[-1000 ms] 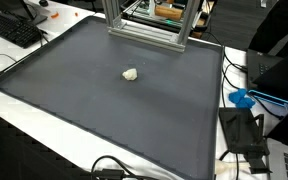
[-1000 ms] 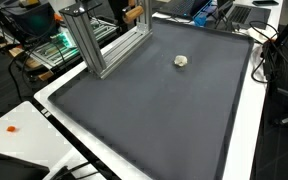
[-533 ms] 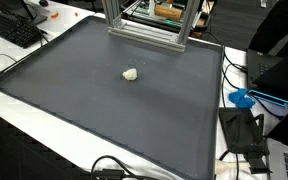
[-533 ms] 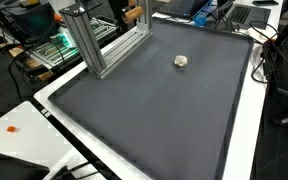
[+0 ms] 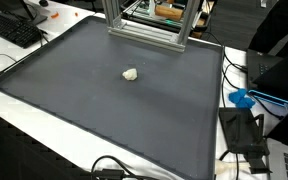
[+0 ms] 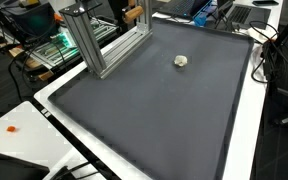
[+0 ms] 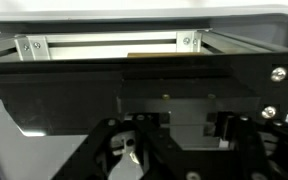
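Note:
A small white crumpled object (image 5: 130, 74) lies alone on a large dark grey mat (image 5: 94, 115); both show in both exterior views, the object (image 6: 181, 61) towards the mat's far part (image 6: 154, 115). No arm or gripper shows in either exterior view. The wrist view is filled by dark black structure with an aluminium rail (image 7: 109, 45) across the top. Dim parts of the gripper (image 7: 174, 140) sit low in that view; its fingers cannot be made out. It seems to hold something.
An aluminium-profile frame (image 5: 144, 28) (image 6: 96, 45) stands at one edge of the mat. A black keyboard (image 5: 12, 28) lies on the white table beside it. A blue object (image 5: 242, 98), black gear (image 5: 246, 135) and cables (image 5: 109, 168) line the other edges.

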You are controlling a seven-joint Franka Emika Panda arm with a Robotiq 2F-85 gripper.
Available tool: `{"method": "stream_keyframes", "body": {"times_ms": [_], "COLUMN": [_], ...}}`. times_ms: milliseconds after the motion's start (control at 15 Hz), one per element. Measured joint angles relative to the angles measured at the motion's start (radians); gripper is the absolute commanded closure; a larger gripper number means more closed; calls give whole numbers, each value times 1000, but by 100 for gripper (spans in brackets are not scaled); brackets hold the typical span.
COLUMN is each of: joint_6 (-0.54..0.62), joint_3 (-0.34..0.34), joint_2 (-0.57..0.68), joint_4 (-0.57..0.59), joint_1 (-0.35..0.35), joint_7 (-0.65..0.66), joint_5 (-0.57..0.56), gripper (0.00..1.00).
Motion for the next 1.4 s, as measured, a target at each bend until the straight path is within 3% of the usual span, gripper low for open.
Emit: {"method": "stream_keyframes", "body": {"times_ms": [667,1400], "joint_6": [-1,-9], "joint_3": [-1,-5], "joint_2": [10,166], "joint_4": [45,276], "joint_1": [-8,-63], "joint_7": [-5,-16], "joint_5": [-8,-129], "gripper": [66,66]}}
